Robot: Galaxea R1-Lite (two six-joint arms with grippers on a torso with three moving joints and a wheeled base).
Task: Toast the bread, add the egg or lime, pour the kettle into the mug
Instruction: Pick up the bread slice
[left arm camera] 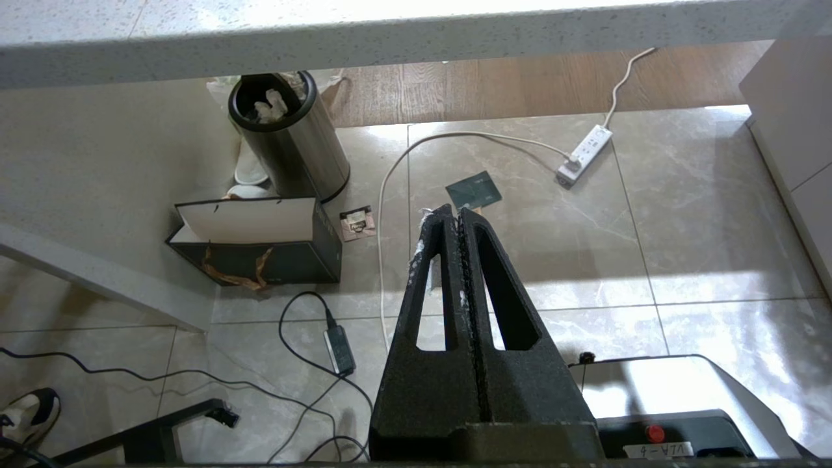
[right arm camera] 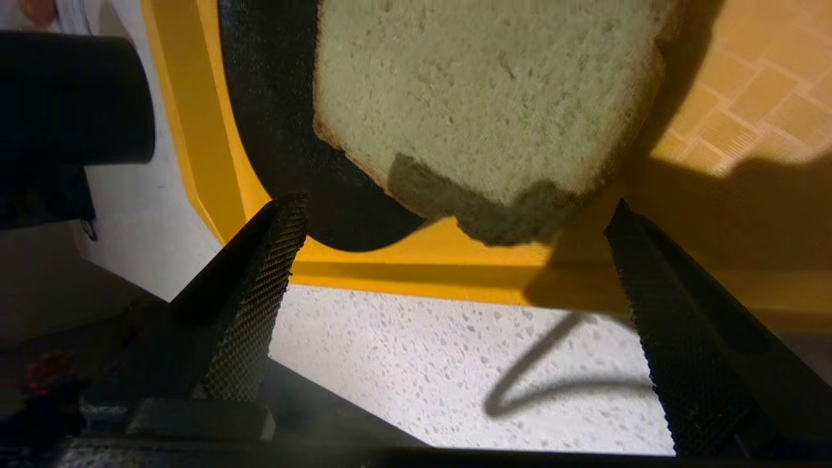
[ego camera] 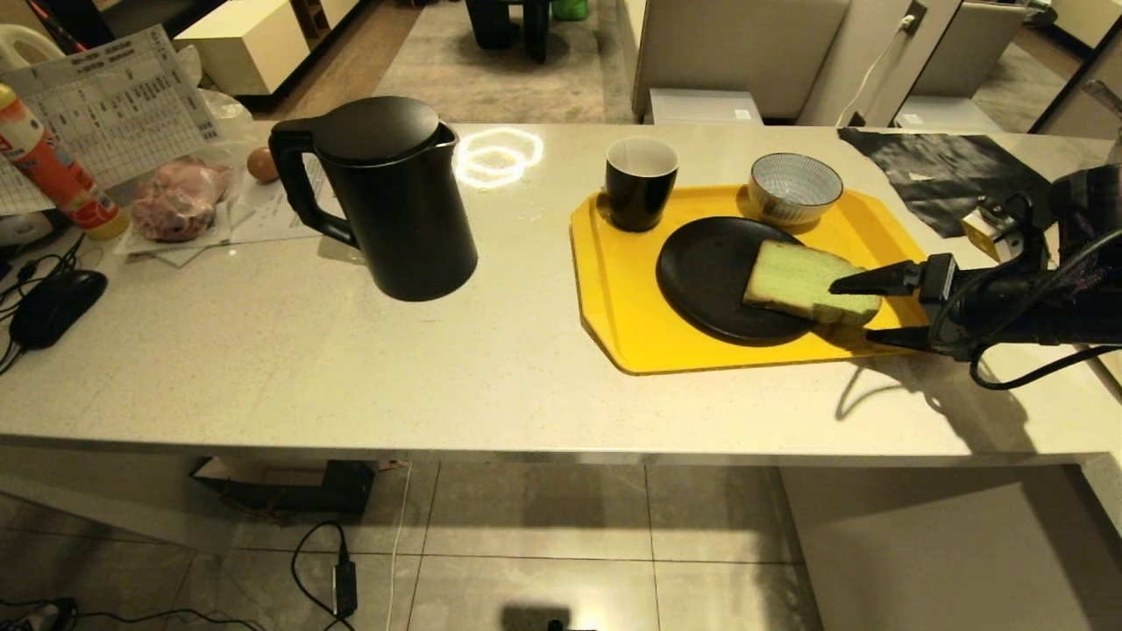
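Bread [ego camera: 802,279] flat on black plate [ego camera: 701,276] on yellow tray [ego camera: 618,298], right end effector [ego camera: 857,308] released, fingers spread beside bread, left end effector [left arm camera: 453,218] clenched empty in front of worktop [ego camera: 263,368].

Kettle [ego camera: 390,197] left of tray [ego camera: 618,298], mug [ego camera: 641,182] and plate [ego camera: 706,276] on tray, bread [ego camera: 802,280] on plate

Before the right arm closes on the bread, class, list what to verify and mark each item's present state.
1. Right gripper jaws spread wide: ok.
2. Bread lying on the black plate, one end past its rim: ok.
3. Bread between the jaws: not ok, tips just short of it.
4. Yellow tray flat on the counter: ok.
5. Left gripper shut, parked in front of the counter: ok.
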